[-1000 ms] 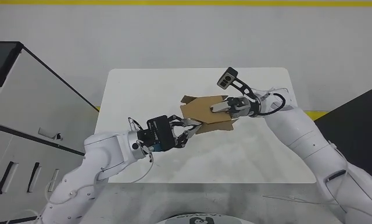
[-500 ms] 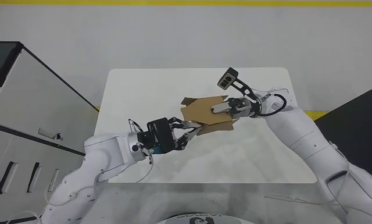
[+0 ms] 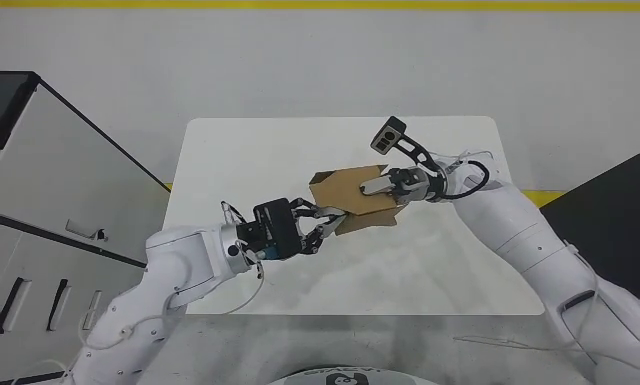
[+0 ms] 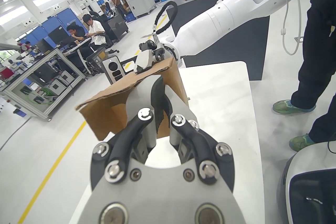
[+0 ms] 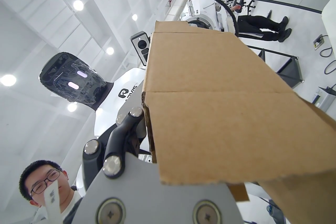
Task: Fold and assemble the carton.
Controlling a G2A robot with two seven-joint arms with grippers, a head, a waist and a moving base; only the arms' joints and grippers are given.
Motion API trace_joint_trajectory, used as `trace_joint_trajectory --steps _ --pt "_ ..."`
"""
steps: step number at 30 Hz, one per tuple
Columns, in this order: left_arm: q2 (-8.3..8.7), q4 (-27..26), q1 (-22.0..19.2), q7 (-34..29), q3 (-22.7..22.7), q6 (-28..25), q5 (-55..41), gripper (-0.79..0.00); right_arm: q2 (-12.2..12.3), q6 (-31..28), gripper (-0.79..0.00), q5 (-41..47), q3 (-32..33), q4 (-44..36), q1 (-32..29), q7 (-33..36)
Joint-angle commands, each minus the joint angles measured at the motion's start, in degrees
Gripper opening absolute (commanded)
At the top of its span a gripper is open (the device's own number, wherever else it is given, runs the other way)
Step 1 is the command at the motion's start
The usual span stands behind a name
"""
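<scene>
Carton (image 3: 352,190) sits over the middle of the tabletop (image 3: 440,275), a little toward the far edge, held between my two arms. Its lower edge hangs well clear of the surface.

My left fingers (image 4: 139,101) are closed on the near wall of the cardboard, pinching it at the end facing the tabletop's left edge. My right fingers (image 3: 377,186) grip the opposite end: one lies on the upper panel near its rim and the panel runs between them, though the other is hidden behind the board in my right wrist view.

As I judge it, the job is at an early to middle stage. The blank is no longer flat. It has been opened into a rough sleeve, with creased panels meeting at corners. It looks skewed rather than square, and both ends are open. The end flaps stick out, ragged and not yet folded in. What remains, I think, is to square the sleeve, tuck the flaps at one end to make a bottom, and then close the other end.

The tabletop is white with rounded corners. It stands on a pale grey floor (image 3: 300,65) with a yellow line (image 3: 300,3) beyond the far edge and a black-sided table (image 4: 236,46) off the right edge. Around it is a bright workshop with metal-framed workbenches (image 4: 39,78), blue racks and round ceiling lights (image 5: 78,5).
</scene>
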Motion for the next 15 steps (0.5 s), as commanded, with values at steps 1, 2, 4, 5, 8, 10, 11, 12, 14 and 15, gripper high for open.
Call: trace_joint_trajectory --steps 1,2,4,5,8,10,11,12,14,15 --pt "0.03 0.0 0.1 0.0 -0.4 0.1 -0.1 -0.785 0.0 0.0 -0.785 0.0 0.0 0.2 0.1 0.0" --pt "0.05 0.1 0.1 0.1 -0.6 0.1 -0.2 -0.785 0.1 0.0 -0.785 0.1 0.0 0.3 0.2 0.0" --pt "0.08 0.0 0.2 0.0 -0.9 0.1 -0.4 -0.785 0.1 -0.1 -0.785 0.0 0.1 0.5 0.2 0.0" --pt "0.09 0.0 0.3 0.0 -0.9 0.0 -0.4 -0.785 0.1 -0.2 -0.785 0.1 0.1 0.6 0.2 0.0" --pt "0.09 -0.1 0.4 0.0 -0.8 -0.2 -0.4 -0.785 0.2 -0.2 -0.785 0.1 0.0 0.6 0.3 0.0" --pt "0.07 -0.1 0.3 0.0 -0.5 -0.4 -0.4 -0.785 0.1 -0.1 -0.785 0.3 -0.1 0.3 0.3 0.0" --pt "0.05 -0.1 0.3 0.0 -0.2 -0.5 -0.4 -0.785 0.1 -0.1 -0.785 0.3 -0.2 0.3 0.4 0.0" --pt "0.03 -0.2 0.3 -0.1 0.0 -0.7 -0.4 -0.785 0.0 -0.1 -0.785 0.3 -0.3 0.3 0.4 0.0" --pt "-0.01 -0.2 0.1 -0.2 0.5 -0.8 -0.3 -0.785 0.0 -0.1 -0.785 0.4 -0.5 0.2 0.5 0.0" --pt "-0.03 -0.3 0.1 -0.3 0.7 -0.7 -0.2 -0.785 -0.1 -0.1 -0.785 0.4 -0.6 0.2 0.5 0.0"
